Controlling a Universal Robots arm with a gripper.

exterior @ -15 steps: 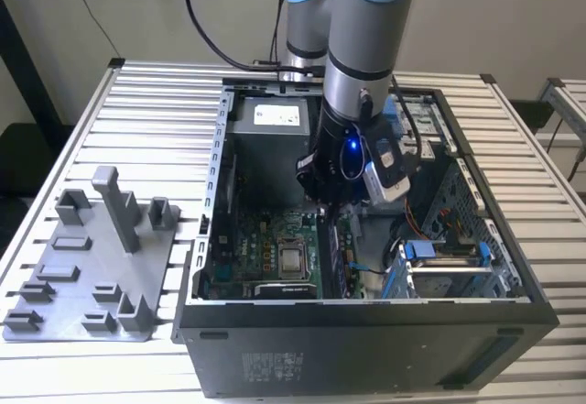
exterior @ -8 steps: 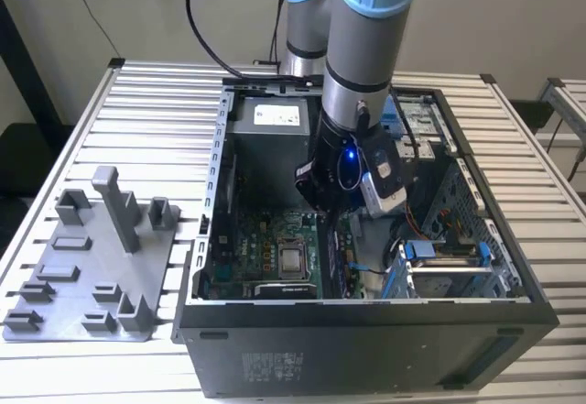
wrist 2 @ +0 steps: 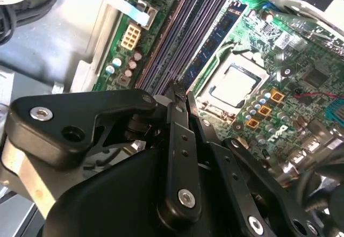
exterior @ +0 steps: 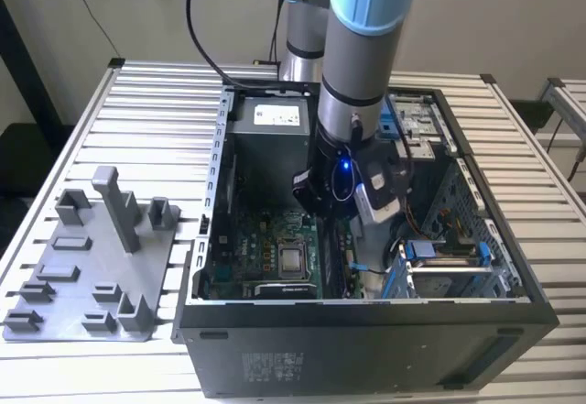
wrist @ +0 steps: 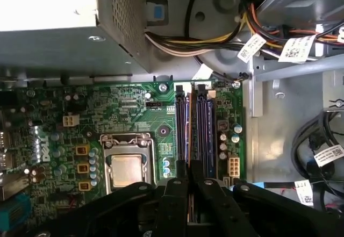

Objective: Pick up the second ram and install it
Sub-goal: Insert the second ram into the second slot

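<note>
Second ram (wrist 2: 215, 41): slim blue-black stick with black chips, on edge along the motherboard's slot line. In both wrist views (wrist: 188, 140) it starts between the fingertips and runs straight ahead of them. Whether it is fully seated cannot be told.

Gripper (wrist 2: 181, 93): black, two fingers (wrist 2: 177, 140) drawn close together and pinching the near end of the stick between them. In the first wrist view (wrist: 189, 173) a narrow gap between the fingers shows the stick's edge.

Memory slots (wrist: 207, 129): long, dark, parallel, just beside the held stick on the side away from the processor socket.

Processor socket (wrist 2: 234, 84): square metal frame, near the fingertips, on the other side of the stick.

Motherboard (wrist: 134, 108): green, directly beneath the gripper.

Power supply (wrist: 54, 33): grey perforated box, beyond the far end of the slots.

Cables (wrist: 177, 41): coloured bundle, beside the power supply, well ahead of the gripper.

Computer case (exterior: 366, 331): black, open on top, surrounding the gripper.

Arm (exterior: 352, 65): grey with pale blue joints, reaching down into the case.

Holder tray (exterior: 82, 276): grey plastic with upright posts, outside the case and well apart from the gripper, on the exterior view's left.

Table (exterior: 137, 102): pale, slatted, under both case and tray.
</note>
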